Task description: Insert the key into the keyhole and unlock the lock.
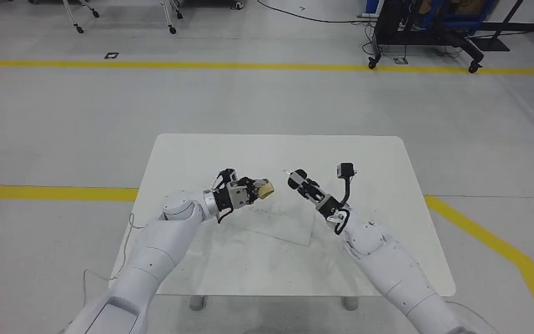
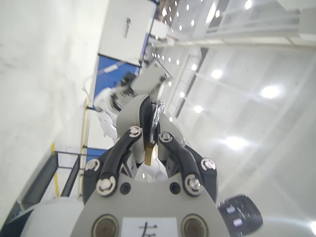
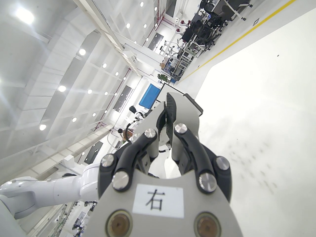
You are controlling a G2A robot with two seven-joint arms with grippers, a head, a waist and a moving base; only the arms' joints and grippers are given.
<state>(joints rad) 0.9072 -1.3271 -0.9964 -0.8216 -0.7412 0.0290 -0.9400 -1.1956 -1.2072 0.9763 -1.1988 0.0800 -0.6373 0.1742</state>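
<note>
Both closed: left jaws clamp the lock point(image 1: 265, 189), right jaws together, contents indiscernible.

Above the white table point(image 1: 375, 167), the left tool point(image 1: 254, 190) clasps a brass lock point(image 1: 265, 189) that faces the right tool point(image 1: 293, 177), near but not touching.

The left arm point(image 1: 158, 242) and right arm point(image 1: 392, 267) have smooth white shells. The left gripper point(image 2: 151, 114) and right gripper point(image 3: 170, 109) are pale grey, with black curved link bars point(image 3: 192, 149) pinned by silver screws point(image 2: 105, 185). Each bears a white label point(image 3: 158, 199) with one black character. A black cable point(image 1: 344, 188) loops at the right wrist.
</note>
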